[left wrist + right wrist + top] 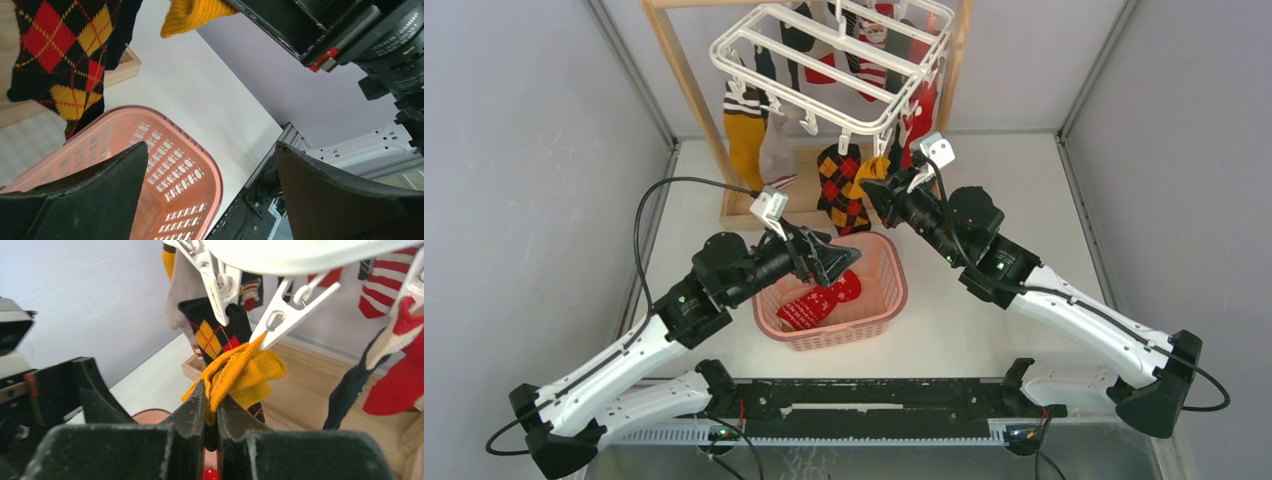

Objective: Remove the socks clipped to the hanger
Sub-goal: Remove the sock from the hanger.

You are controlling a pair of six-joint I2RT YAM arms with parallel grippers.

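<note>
The white hanger [794, 97] hangs at the back with several socks clipped under it. My right gripper [871, 190] [212, 395] is shut on the lower end of a mustard yellow sock [250, 372] [871, 170]. A white clip [280, 322] still pinches that sock's top. A black argyle sock [842, 190] [215, 335] [60, 55] hangs right beside it. My left gripper [844, 255] [210, 145] is open and holds nothing, hovering over the pink basket [844, 335] [170, 170]. A red patterned sock [819, 300] lies inside the basket.
A wooden stand [686, 90] carries the hanger, and its flat base [744, 205] sits on the table behind the basket. Red, striped and dark socks [400, 385] hang to the right of my right gripper. Grey walls close both sides.
</note>
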